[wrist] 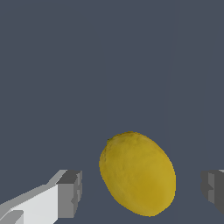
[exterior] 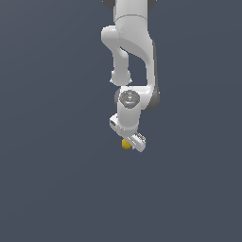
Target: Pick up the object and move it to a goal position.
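Note:
The object is a small matte yellow-orange lemon that looks egg-shaped close up in the wrist view. In the exterior view it peeks out just under the white gripper, near the middle of the scene. In the wrist view the gripper is open, and the object sits between the two grey fingertips. There is a gap on each side, so neither pad touches it. The gripper's hand hides part of the object in the exterior view.
The white arm reaches down from the top of the exterior view. A plain dark grey-blue surface fills everything else in both views. No other objects or goal marker show.

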{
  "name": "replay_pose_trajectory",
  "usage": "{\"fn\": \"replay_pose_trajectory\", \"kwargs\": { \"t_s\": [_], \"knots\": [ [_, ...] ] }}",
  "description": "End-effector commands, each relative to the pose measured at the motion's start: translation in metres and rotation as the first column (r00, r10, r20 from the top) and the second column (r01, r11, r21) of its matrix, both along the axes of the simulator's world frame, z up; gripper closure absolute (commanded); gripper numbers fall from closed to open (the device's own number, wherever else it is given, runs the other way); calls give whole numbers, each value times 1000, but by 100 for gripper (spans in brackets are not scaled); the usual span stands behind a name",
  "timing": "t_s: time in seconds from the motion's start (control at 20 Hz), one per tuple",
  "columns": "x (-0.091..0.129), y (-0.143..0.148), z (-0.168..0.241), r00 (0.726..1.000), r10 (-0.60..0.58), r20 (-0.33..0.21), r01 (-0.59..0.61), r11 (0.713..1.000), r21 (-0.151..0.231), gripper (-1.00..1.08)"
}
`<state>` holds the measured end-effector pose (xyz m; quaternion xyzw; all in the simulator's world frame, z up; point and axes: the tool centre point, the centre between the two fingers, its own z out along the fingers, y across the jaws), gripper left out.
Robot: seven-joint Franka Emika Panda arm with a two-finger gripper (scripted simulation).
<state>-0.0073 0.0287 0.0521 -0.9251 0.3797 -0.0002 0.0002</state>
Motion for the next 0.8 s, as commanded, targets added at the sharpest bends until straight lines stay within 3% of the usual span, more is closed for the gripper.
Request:
{"fn": "replay_pose_trajectory", "kwargs": {
  "t_s": [0.0,0.3,0.35,0.75],
  "knots": [
    [-1,0,-13,1000,-1,-1,1,1000,0,-92],
    [0,0,-24,1000,-2,-1,2,1000,0,-92],
    [0,0,-24,1000,-2,-1,2,1000,0,108],
    [0,0,-24,1000,-2,-1,2,1000,0,108]
  ]
}}
